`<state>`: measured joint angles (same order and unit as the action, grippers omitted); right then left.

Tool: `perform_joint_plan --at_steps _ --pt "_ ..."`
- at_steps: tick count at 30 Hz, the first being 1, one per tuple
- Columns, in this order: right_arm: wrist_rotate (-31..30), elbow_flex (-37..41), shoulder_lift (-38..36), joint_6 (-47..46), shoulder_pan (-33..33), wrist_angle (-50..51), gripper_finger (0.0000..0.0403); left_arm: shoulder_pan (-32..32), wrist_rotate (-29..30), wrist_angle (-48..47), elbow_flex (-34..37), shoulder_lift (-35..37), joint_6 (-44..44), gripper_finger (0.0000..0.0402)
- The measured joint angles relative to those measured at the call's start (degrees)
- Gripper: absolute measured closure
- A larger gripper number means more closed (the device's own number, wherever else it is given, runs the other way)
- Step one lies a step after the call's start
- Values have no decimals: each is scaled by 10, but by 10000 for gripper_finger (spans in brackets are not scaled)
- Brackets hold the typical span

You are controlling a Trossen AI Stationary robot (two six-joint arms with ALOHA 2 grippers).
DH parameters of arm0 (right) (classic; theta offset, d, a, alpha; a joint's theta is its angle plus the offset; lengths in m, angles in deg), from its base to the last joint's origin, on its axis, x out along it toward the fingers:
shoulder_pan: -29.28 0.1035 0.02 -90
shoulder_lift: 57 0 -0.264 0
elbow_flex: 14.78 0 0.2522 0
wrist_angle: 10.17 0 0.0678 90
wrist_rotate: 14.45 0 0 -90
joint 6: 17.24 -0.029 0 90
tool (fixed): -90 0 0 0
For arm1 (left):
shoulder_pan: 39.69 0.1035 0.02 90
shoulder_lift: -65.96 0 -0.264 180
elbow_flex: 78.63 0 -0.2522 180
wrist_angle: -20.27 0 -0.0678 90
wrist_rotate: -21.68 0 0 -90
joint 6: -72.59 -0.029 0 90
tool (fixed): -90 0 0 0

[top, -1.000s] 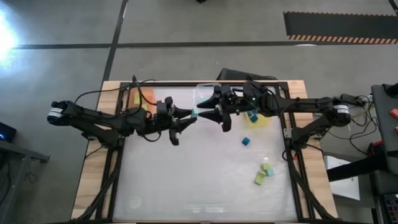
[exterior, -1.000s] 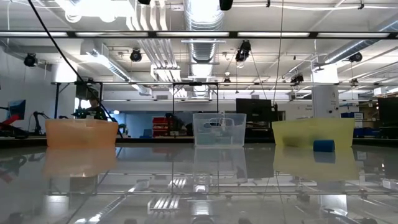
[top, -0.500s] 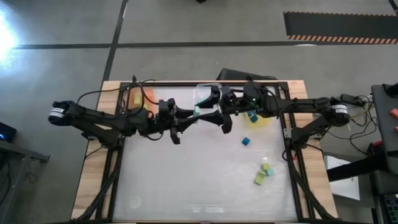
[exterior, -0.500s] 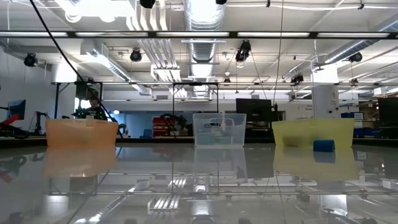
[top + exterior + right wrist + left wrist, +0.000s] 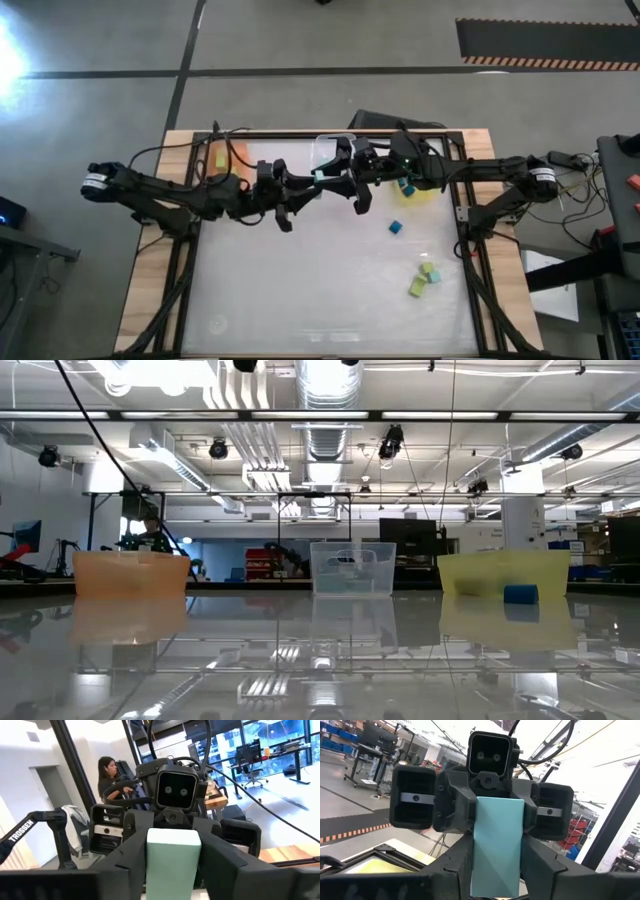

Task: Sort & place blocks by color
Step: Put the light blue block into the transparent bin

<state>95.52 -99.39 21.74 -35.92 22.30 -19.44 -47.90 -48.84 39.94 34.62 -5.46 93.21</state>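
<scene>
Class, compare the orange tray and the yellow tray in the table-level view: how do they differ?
The orange tray stands at the picture's left, the yellow tray at its right. A blue block sits in front of the yellow tray's wall; nothing shows through the orange tray's. Both are translucent, upright, and flank the clear tray.

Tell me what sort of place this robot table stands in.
Most likely an industrial robotics lab or workshop. The low view shows exposed ceiling ducts and hanging lights over an open hall; the right wrist view shows a person at a workstation and desks with monitors; the high view shows a concrete floor with hazard striping.
</scene>
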Motion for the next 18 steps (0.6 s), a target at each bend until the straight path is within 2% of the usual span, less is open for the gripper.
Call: perform_joint_plan --at_steps 1,3,8,11,14,18 --pt "0 0 0 -3 0 0 278 0 0 0 0 0 -2 289" --pt "0 0 0 -2 0 0 283 0 0 0 0 0 -1 276" --pt "0 0 -1 -2 0 5 283 0 4 0 4 1 2 188" --pt "0 0 -2 -6 -2 23 283 0 5 0 13 4 2 149" --pt "2 0 -5 -24 -10 57 283 0 8 -2 31 21 1 125" --pt "0 -9 -12 -38 -29 149 283 0 23 -13 55 52 2 116"
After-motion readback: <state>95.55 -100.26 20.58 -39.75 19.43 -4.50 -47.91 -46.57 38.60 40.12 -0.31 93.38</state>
